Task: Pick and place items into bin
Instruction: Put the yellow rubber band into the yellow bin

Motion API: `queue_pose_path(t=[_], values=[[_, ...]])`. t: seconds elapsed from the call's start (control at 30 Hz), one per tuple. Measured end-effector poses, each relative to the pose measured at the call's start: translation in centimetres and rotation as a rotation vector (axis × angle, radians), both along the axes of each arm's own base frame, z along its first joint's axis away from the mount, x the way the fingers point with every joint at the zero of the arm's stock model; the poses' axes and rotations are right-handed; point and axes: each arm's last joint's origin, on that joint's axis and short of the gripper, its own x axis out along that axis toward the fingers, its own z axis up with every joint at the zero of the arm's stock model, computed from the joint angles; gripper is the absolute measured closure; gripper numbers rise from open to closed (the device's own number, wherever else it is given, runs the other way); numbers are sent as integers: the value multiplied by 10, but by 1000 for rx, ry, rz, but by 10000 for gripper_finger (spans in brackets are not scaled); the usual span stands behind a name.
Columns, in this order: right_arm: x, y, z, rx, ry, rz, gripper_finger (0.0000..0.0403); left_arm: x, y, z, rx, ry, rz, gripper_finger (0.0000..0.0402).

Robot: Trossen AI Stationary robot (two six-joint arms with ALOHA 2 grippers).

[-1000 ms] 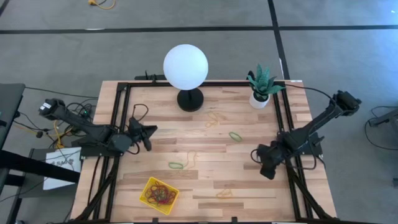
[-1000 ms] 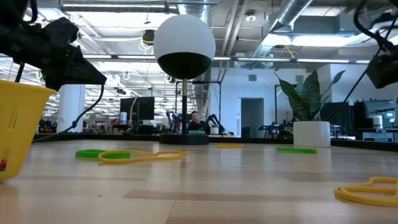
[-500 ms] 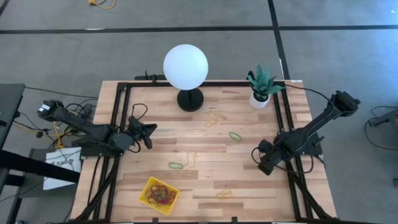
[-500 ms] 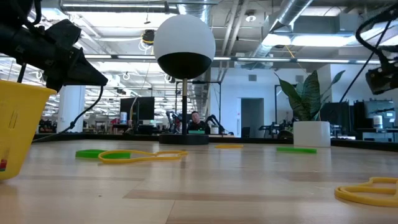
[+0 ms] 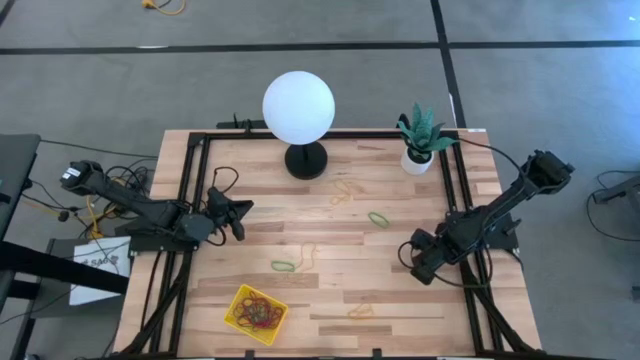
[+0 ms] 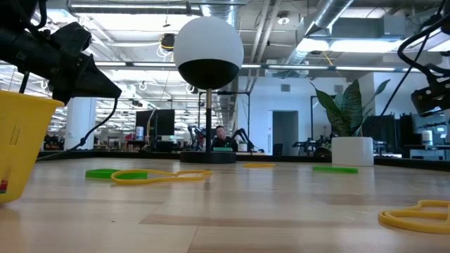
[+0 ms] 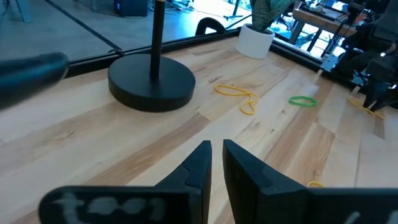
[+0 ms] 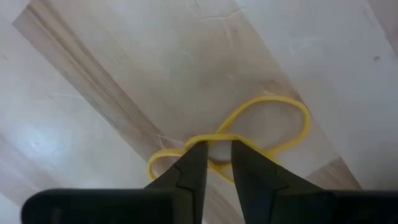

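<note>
The yellow bin sits near the table's near edge with a tangle of red and green bands in it. Loose bands lie flat on the wood: a green one, a yellowish one, a yellow one, a green one and a twisted yellow one. My right gripper hangs above the table's right side, fingers pointing down, a narrow gap open, with the twisted yellow band below it. My left gripper waits shut above the left side.
A globe lamp stands on a black base at the far edge, with a white plant pot to its right. A black frame runs along the table's sides. A person shows far off in the room.
My right gripper has come down and drifted a little. The bands and the bin have stayed where they were.
</note>
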Motion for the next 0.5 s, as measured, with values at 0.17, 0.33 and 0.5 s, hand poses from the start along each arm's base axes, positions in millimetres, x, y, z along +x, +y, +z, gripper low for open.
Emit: queue_pose_path(t=[0.17,0.33,0.5], values=[[3,3,8,57,-19,54,333,0,0,0,1,1,0,374],[4,4,10,74,-31,48,333,0,0,0,1,1,0,374],[7,7,5,73,-27,42,333,0,0,0,1,1,0,374]])
